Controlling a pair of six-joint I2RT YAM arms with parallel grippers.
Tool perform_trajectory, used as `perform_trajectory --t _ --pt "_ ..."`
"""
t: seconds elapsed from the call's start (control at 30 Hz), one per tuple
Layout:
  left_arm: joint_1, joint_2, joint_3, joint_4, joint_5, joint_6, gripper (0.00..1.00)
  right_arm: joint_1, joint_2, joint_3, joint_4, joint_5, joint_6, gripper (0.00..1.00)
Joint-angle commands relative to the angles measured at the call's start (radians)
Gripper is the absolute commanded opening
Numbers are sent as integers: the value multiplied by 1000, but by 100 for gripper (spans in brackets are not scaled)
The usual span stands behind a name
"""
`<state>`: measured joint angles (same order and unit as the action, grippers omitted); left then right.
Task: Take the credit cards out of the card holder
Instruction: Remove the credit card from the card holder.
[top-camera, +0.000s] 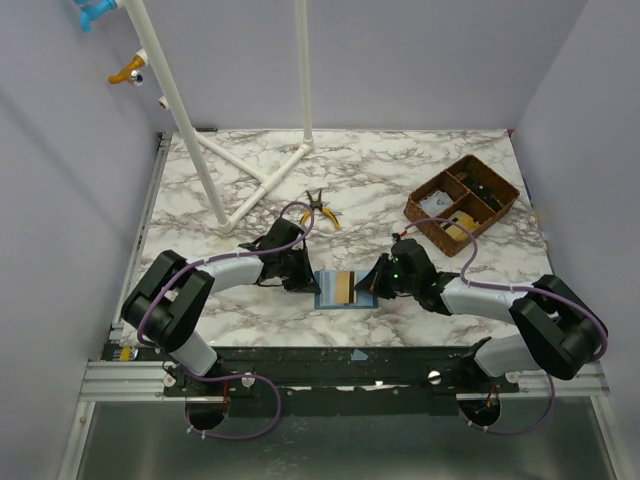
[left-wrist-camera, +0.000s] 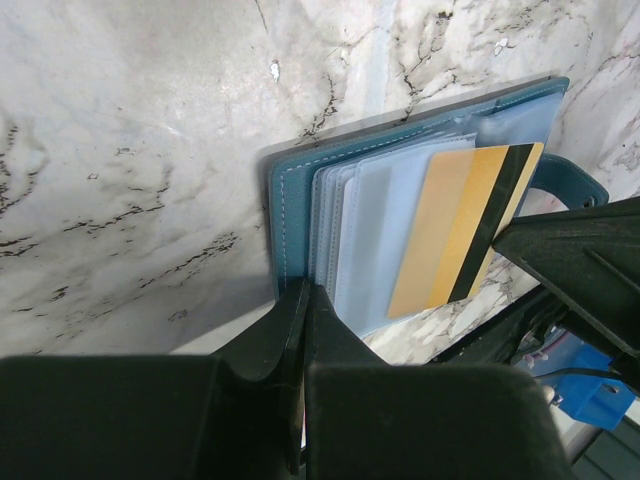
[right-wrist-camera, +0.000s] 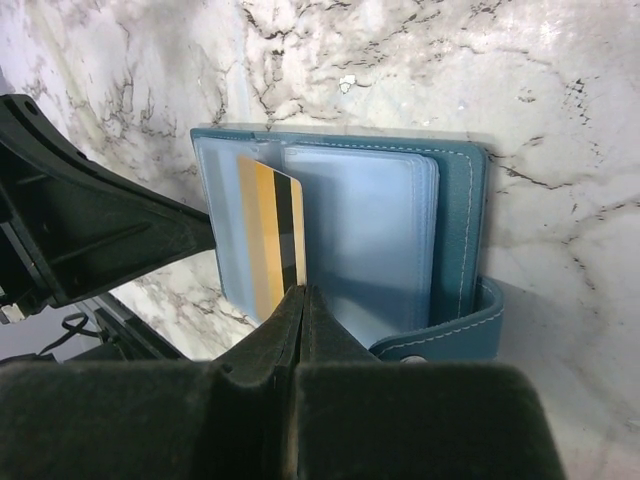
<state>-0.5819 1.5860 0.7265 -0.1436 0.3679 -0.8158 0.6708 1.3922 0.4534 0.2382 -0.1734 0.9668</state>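
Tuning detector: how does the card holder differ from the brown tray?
The card holder is blue and flat; the brown tray is woven, walled, compartmented. The card holder lies open, near centre; the brown tray sits far right. The card holder shows a gold card; the brown tray, small items. Both rest on the marble table.

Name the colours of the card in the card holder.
Gold card with black stripe; left wrist view.

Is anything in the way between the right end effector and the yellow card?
Nothing visible is. The shut right end effector has its tips right at the card edge, and the holder lies open.
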Motion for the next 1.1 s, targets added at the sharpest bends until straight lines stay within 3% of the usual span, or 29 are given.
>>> perform_trajectory --t 0.0,1.07 --pt "5 29 -4 -60 -67 32 0 -10 -29 -12 -30 15 -21 1" --pt "6 0 18 -78 -68 48 0 -36 -127 -45 -91 16 -32 1"
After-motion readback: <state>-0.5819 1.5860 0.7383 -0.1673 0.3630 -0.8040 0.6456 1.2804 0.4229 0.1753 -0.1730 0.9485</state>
